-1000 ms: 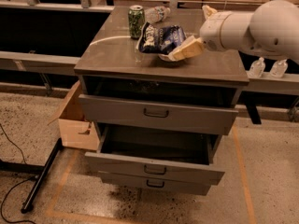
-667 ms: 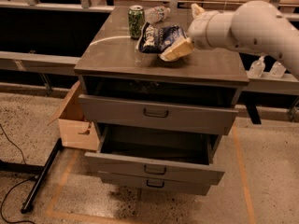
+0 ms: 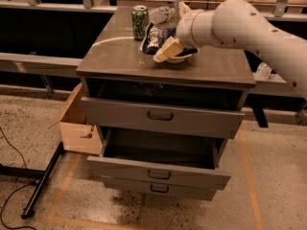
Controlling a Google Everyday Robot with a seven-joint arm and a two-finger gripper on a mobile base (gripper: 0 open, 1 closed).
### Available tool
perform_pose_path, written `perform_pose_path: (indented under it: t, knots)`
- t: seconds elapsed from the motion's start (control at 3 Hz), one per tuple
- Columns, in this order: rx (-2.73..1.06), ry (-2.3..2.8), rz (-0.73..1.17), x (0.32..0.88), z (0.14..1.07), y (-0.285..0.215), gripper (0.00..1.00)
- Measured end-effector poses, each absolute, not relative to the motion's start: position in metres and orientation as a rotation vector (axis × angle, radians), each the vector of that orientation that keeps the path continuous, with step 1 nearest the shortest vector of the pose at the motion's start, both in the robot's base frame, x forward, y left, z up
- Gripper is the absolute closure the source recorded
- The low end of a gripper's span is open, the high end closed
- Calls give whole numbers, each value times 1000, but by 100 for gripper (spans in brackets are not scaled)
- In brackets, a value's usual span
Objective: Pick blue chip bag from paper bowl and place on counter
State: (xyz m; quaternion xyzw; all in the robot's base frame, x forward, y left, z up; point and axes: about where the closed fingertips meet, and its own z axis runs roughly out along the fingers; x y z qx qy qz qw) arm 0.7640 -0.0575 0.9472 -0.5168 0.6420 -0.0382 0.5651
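The blue chip bag [image 3: 154, 36], crinkled navy foil with white patches, sits in the paper bowl [image 3: 180, 59] at the middle of the grey-brown counter [image 3: 120, 56]. Only a strip of the bowl's rim shows under the arm. My gripper [image 3: 175, 29] reaches in from the right, low over the bowl. One pale finger [image 3: 167, 51] lies at the bag's front right and the other [image 3: 183, 7] stands behind it, so the gripper is open, with its wrist hiding the bag's right part.
A green soda can [image 3: 139, 21] stands left of the bag and a clear bottle [image 3: 160, 14] lies behind it. The cabinet's lower drawer [image 3: 158, 152] is pulled open. A cardboard box [image 3: 76, 123] and a black stand leg [image 3: 43, 181] are on the floor at left.
My arm has moved left, bringing the gripper from the bowl's right side to over the bowl and against the bag. Bag, bowl and can have not moved.
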Motion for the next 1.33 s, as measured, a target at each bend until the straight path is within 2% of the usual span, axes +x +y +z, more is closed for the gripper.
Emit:
perform_pose_path:
  t: [0.67, 1.0, 1.33]
  knots:
    - [-1246, 1513, -75, 778, 937, -29, 0]
    - [-1254, 1524, -64, 782, 929, -21, 17]
    - [-1257, 1530, -40, 781, 922, -15, 41]
